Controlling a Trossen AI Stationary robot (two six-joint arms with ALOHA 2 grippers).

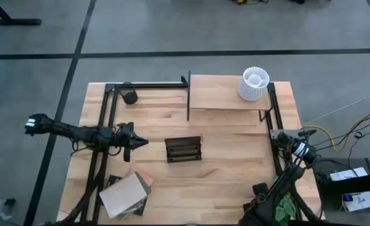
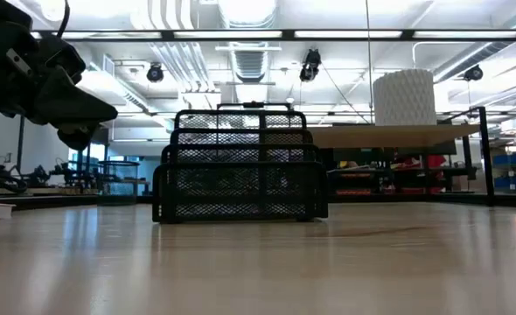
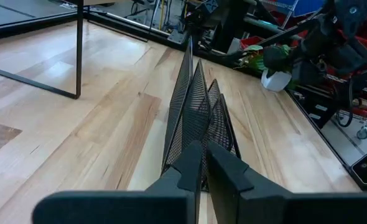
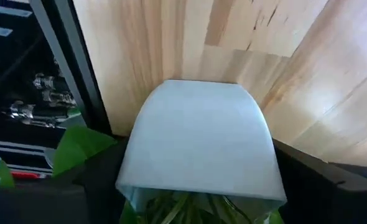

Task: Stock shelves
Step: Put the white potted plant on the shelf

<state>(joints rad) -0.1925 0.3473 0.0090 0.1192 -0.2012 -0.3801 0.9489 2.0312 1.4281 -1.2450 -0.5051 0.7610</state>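
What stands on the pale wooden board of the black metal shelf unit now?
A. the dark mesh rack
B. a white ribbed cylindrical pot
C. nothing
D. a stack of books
B: the high view shows the white ribbed cylindrical pot on the right end of the pale wooden board of the black metal shelf unit, while the dark mesh rack sits on the tabletop.

A small black mesh wire rack (image 1: 183,149) sits mid-table on the big light-wood tabletop (image 1: 229,182). A white ribbed cylinder pot (image 1: 254,84) stands near the far right corner. There's a stack of flat books or boards (image 1: 126,194) at the near left, plus a little dark round object (image 1: 130,97) at the far left.
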